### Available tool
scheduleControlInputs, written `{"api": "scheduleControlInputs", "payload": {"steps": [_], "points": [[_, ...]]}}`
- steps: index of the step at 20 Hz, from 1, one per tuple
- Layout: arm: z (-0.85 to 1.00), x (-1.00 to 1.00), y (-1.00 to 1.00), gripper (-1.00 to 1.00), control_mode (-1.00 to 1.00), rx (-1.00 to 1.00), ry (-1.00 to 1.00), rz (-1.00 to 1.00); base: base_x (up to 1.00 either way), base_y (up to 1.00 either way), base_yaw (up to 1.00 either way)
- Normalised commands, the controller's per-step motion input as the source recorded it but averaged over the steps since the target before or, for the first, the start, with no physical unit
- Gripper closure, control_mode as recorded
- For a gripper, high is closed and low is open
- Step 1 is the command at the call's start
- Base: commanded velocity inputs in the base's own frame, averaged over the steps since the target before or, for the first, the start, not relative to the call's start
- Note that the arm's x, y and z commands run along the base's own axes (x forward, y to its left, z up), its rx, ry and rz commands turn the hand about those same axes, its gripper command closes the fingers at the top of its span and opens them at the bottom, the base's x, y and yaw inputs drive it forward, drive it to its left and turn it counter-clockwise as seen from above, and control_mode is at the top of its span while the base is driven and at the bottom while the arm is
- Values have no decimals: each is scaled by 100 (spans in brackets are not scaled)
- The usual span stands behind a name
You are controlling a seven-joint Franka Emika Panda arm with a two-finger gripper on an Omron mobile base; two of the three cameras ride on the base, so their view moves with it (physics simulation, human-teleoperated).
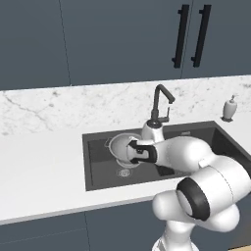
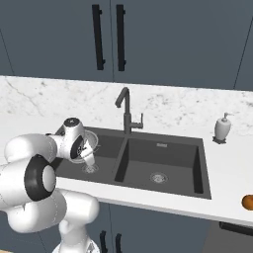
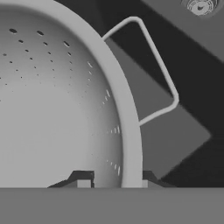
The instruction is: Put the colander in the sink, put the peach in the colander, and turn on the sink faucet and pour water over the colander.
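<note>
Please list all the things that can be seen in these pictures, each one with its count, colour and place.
colander: one, silver-grey, in the left basin, rim held by the end effector.
sink: one, dark grey, two basins, set in the counter.
sink faucet: one, dark grey, behind the sink; no water visible.
peach: one, orange-red, on the counter far right of the sink.
soap dispenser: one, white, behind the sink's right corner.
counter: one, white marble-like.
cabinets: dark blue-grey, above and below the counter.
end effector: one, dark fingertips, shut on the colander's rim.
</note>
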Motion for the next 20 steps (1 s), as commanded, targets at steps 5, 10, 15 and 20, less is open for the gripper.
{"api": "scheduleControlInputs", "payload": {"steps": [5, 10, 15, 20], "points": [[-2, 20, -7, 100, -100, 2, 6, -35, 0, 0, 0], [-8, 12, -20, 100, -100, 4, 11, -31, 0, 0, 0], [-1, 9, -17, 100, -100, 2, 14, -24, 0, 0, 0], [-13, 11, -11, 100, -100, 0, 6, -10, 0, 0, 0]]}}
